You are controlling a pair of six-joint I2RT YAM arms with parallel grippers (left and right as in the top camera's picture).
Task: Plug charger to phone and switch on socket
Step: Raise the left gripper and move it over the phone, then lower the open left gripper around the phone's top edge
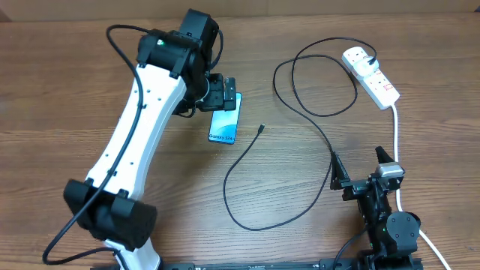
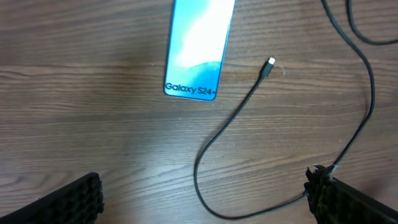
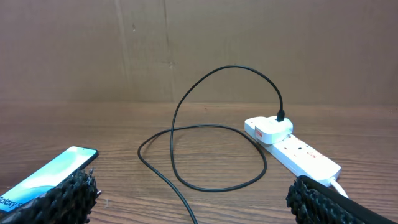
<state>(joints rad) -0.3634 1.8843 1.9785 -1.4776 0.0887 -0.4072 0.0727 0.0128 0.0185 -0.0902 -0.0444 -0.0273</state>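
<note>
charger [image 2: 225,124] cable lies loose on the table [image 1: 67,90], its connector tip [image 2: 268,64] bare and unplugged, just to the right of the phone [image 2: 196,50] in my left wrist view. the phone sits at centre frame in the overhead view, screen lit, its long axis running top to bottom with a slight tilt and the "galaxy" end toward the bottom of the frame. the tip is near that end but apart from it, and points up and right, away from the phone, so i judge it has to be turned round before it can go in.

my left gripper [image 1: 223,94] hangs over the phone's upper end, fingers spread wide with nothing between them. it is plainly the nearer one to the tip, which lies down and right of it in the overhead view.

my right gripper [image 1: 360,163] is in the lower right of that frame, also spread and empty, with a middle stretch of the cable passing just beside its left finger. the socket [image 1: 373,75] lies in the upper right, well apart from the phone, straight up the frame from the right gripper, and the white plug [image 3: 268,129] is seated in its far end. i cannot tell whether its switch is on.
</note>
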